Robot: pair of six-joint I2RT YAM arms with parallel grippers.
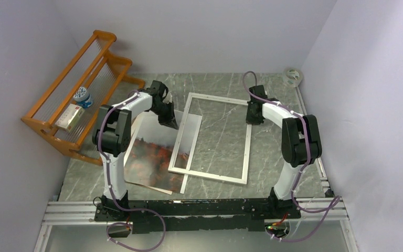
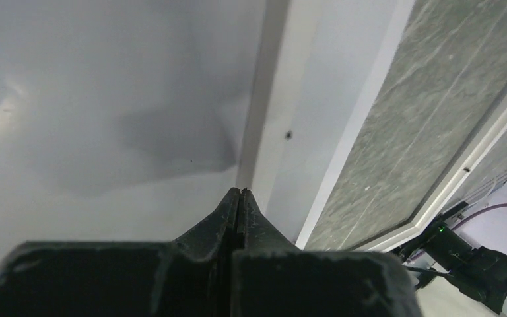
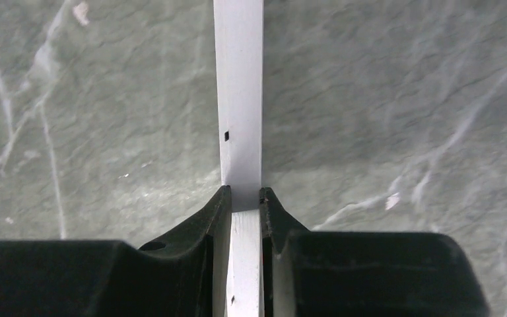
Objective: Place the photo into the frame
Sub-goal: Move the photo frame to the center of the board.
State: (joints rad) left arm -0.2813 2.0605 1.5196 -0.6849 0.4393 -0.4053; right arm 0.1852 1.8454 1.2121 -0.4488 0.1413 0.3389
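Right gripper (image 3: 244,198) astride frame (image 3: 237,99) (marble tabletop (image 3: 403,99))

No lettering can be read anywhere; the box (image 1: 69,116) on the orange rack (image 1: 104,38) carries print too small to make out; the bottle (image 1: 83,97) beside it shows a blurred blue label; the frame (image 3: 239,79) bears only a small dark mark.

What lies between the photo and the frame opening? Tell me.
No separate thing. Only the frame's own left rail crosses the photo, whose right edge already shows inside the opening.
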